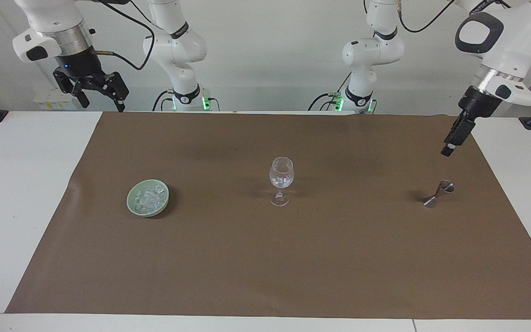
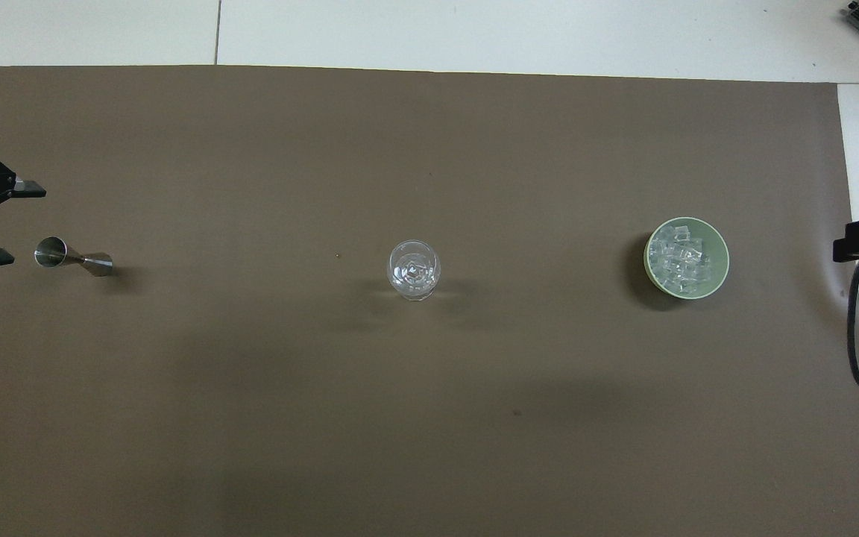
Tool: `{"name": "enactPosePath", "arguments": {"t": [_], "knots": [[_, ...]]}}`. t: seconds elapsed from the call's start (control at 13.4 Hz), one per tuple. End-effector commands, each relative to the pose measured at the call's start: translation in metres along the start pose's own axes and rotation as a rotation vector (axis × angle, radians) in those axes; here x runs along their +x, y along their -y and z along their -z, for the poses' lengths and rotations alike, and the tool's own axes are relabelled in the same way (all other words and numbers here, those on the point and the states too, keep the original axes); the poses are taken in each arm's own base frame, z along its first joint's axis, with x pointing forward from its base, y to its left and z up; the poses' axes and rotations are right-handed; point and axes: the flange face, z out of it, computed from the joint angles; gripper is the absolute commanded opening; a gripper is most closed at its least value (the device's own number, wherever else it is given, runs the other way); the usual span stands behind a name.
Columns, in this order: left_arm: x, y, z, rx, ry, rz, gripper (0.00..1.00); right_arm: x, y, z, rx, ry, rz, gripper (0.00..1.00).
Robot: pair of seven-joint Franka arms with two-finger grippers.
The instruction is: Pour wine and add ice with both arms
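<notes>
The worktop carries a brown mat, and above its two ends hang the left gripper and the right gripper, both with fingers wide open and holding nothing, probably parked high to leave the things free. On the mat stand in one row the pale green bowl with the ice at the right arm's end, the stemmed glass in the middle where each arm can reach it, and the small metal jigger under the left gripper.

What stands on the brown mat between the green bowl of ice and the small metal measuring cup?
Only the stemmed glass, upright, about midway between bowl and measuring cup; the overhead view shows it.
</notes>
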Motion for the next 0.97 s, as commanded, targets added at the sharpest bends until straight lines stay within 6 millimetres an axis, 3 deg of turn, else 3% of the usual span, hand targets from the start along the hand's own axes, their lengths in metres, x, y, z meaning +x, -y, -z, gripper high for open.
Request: {"name": "enactPosePath", "arguments": {"t": [0.0,0.3,0.45,0.89], "knots": [[-0.012,-0.017,0.016,0.115,-0.014,-0.114,1.00,-0.005,-0.003,-0.002,0.018,-0.008,0.017,1.00],[-0.029,-0.034,0.042,0.200,-0.005,-0.209,1.00,-0.006,-0.004,-0.003,0.018,-0.005,0.019,1.00],[-0.027,-0.034,0.042,0.208,-0.003,-0.328,1.00,-0.007,-0.004,-0.003,0.018,-0.001,0.016,1.00],[-0.030,-0.038,0.051,0.200,0.000,-0.334,1.00,-0.010,-0.001,-0.006,0.017,0.029,0.026,1.00]]}}
